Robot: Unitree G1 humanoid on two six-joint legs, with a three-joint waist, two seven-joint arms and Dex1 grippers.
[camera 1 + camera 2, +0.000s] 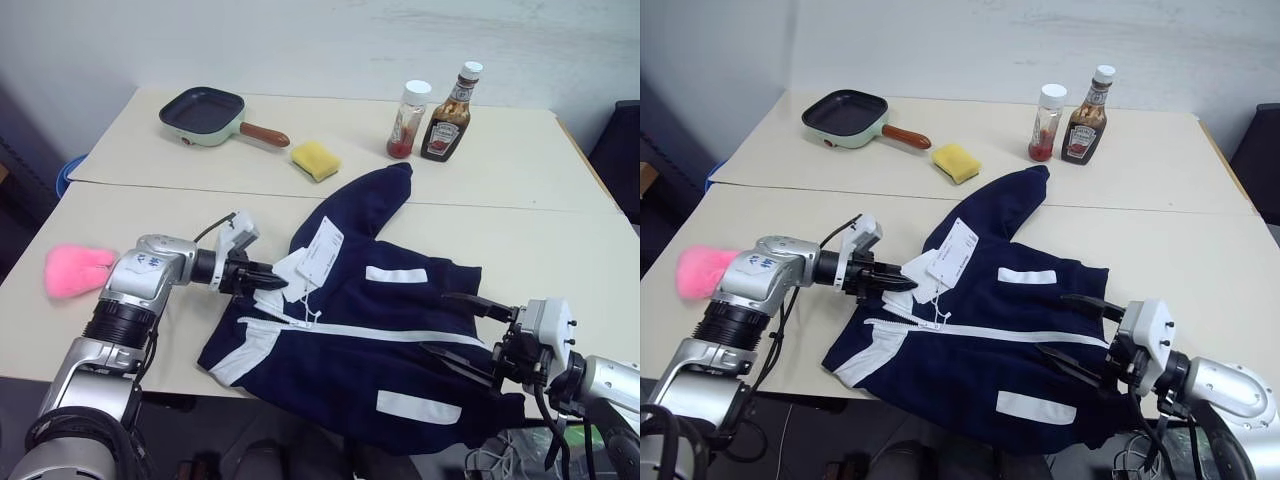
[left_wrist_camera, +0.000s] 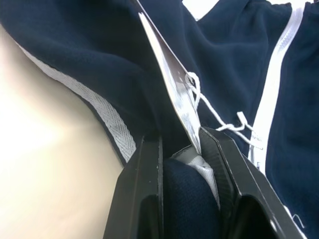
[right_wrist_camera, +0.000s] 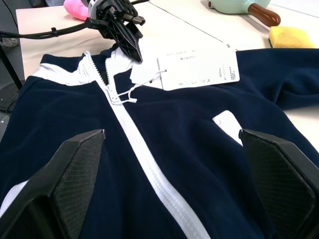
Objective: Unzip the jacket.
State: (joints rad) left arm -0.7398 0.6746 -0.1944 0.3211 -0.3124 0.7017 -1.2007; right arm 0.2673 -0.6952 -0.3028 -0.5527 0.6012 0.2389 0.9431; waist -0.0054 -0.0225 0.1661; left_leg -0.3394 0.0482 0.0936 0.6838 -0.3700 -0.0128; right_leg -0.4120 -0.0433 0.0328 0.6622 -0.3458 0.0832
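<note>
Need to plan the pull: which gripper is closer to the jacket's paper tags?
Left. The left gripper is at the collar, pinching fabric right beside the paper tags. The right gripper hovers open over the jacket's bottom end, well away from them.

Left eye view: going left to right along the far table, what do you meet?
Frying pan → yellow sponge → clear spice jar → brown sauce bottle.

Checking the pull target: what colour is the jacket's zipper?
White, against the navy jacket; the zipper shows best in the right wrist view.
</note>
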